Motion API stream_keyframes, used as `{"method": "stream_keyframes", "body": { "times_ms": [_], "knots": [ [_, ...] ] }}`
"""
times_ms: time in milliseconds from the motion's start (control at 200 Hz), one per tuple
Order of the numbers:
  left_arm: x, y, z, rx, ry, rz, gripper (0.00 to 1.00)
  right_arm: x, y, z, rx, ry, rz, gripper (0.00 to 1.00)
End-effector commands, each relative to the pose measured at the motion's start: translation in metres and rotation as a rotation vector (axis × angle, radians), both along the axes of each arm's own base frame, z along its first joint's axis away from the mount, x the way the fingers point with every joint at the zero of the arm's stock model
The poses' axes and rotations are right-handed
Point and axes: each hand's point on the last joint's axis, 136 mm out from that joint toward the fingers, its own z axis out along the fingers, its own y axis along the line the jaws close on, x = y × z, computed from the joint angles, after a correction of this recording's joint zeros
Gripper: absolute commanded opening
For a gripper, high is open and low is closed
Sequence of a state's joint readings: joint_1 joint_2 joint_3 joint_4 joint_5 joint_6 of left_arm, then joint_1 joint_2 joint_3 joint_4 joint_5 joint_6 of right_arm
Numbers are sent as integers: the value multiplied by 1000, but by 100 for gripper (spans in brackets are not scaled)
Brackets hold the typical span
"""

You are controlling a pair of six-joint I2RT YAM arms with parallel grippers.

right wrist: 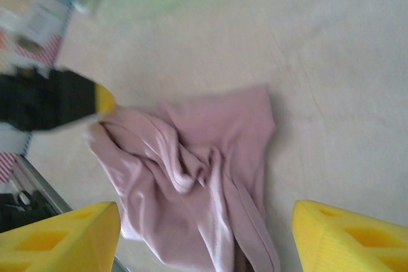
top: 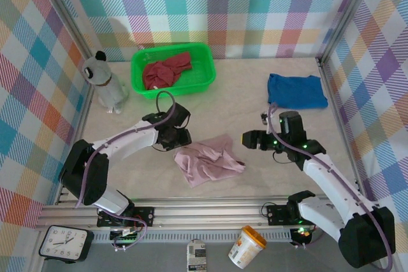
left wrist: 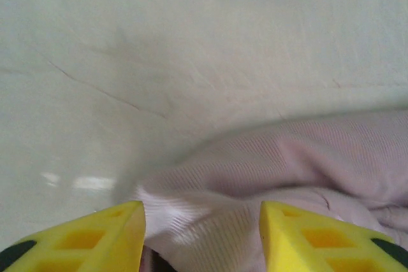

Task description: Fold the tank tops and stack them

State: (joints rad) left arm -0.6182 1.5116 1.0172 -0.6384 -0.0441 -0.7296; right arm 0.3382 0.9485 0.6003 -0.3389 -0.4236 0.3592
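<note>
Left claw [left wrist: 203, 237] open at the edge of the crumpled pink top [left wrist: 287, 170], nothing pinched yet

Soft ribbed cloth lies bunched between its spread fingers on the smooth pale tabletop [top: 242, 106]; I'd close low on one layer, so the folds don't drag. The right claw [right wrist: 204, 237], wide open and empty, hangs just beside the opposite edge. Beyond it lies the blue top [top: 296, 90], flattish; beyond the left claw the dark red top [top: 167, 70] sits rumpled in the green basket [top: 172, 50]
</note>
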Motion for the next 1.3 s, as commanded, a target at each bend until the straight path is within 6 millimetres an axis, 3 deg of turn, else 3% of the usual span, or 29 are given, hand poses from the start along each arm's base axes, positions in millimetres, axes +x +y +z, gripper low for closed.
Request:
{"method": "stream_keyframes", "body": {
  "times_ms": [0, 90, 160, 355, 585, 750, 900, 1090, 1235, 1295],
  "knots": [
    [7, 13, 32, 81, -96, -52, 58, -15, -2, -33, -59, 101, -14, 69],
    [3, -10, 49, 84, -184, -218, 68, -27, 3, -55, -80, 171, 12, 66],
    [-2, -31, 50, 59, -196, -342, 69, -31, 6, -65, -102, 198, 35, 65],
    [-14, -89, 33, 54, -165, -602, 70, -43, 22, -83, -125, 282, 161, 61],
    [-21, -135, 4, -20, -114, -707, 70, -47, 35, -87, -104, 296, 244, 58],
    [-29, -140, -22, 8, -26, -747, 66, -45, 34, -92, -117, 302, 239, 42],
    [-32, -126, -42, 122, 55, -766, 53, -41, 33, -91, -131, 287, 228, 24],
    [-32, -120, -43, 156, 66, -781, 29, -39, 30, -87, -142, 262, 213, 13],
    [-33, -127, -38, 123, 59, -792, 0, -34, 29, -79, -147, 228, 203, 5],
    [-30, -130, -29, 106, 37, -785, 0, -32, 29, -76, -151, 213, 198, 2]
  ]
}}
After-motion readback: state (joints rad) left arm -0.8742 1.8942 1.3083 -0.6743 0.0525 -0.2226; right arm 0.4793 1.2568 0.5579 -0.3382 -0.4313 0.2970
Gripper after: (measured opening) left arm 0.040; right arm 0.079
